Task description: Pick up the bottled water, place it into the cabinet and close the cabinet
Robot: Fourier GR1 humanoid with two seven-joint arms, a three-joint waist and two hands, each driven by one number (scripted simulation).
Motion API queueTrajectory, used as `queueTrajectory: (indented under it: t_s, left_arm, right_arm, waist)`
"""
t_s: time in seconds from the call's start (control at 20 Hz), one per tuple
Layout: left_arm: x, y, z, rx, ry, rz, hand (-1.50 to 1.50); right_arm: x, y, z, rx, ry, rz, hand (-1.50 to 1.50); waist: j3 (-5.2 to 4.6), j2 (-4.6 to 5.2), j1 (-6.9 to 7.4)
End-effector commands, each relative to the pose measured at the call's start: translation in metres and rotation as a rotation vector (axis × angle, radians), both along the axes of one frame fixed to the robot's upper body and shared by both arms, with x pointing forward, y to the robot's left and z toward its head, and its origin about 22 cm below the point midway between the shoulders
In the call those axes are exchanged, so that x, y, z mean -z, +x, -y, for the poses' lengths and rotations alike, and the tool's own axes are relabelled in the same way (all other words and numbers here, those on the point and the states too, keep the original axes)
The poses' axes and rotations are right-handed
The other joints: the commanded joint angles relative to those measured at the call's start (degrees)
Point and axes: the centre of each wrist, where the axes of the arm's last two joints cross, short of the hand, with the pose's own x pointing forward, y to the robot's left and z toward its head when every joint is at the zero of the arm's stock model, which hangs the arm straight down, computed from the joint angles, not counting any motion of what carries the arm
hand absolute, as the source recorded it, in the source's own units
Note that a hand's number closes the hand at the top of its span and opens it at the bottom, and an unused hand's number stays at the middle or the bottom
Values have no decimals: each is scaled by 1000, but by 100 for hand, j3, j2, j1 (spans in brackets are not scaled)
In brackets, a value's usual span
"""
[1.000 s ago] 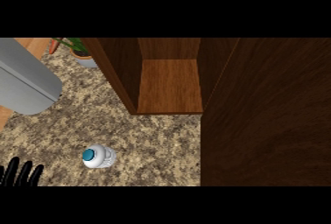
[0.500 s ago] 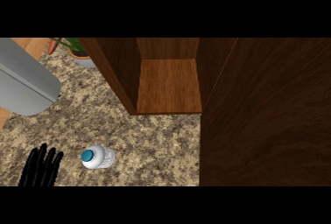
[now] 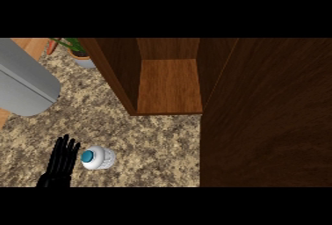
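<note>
Standing upright on the speckled table (image 3: 156, 140), the bottle (image 3: 97, 158) shows its teal cap from above, at the lower left. The left hand (image 3: 60, 160) is just beside it, fingers straight and close together, not curled round it. Farther back the cabinet (image 3: 170, 85) stands open, its dark door (image 3: 266, 114) filling the right side.
</note>
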Motion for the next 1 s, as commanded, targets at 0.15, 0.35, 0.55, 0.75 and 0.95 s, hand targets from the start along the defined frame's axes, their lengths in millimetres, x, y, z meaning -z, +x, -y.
queueTrajectory:
  t_s: [0.15,0.35,0.55,0.75,0.95]
  left_arm:
    - [47,19,-8,-40,-16,-17,-150]
    - [57,15,-11,-33,0,-15,-150]
    - [75,23,-10,-55,3,-8,-150]
    - [86,39,-9,-66,28,-14,-150]
    - [91,46,-20,-56,-45,7,-150]
  right_arm:
    - [-33,-16,-5,-8,-6,63,-150]
    - [-43,-17,-2,-7,-12,78,-150]
    - [-43,-20,-10,-8,-6,80,-150]
    - [-40,-21,1,-4,-25,79,-150]
    - [-40,-19,1,-10,-34,83,-150]
  waist:
    - [0,-5,-29]
    - [3,4,42]
    - [-1,1,10]
    - [0,9,8]
    - [-1,16,46]
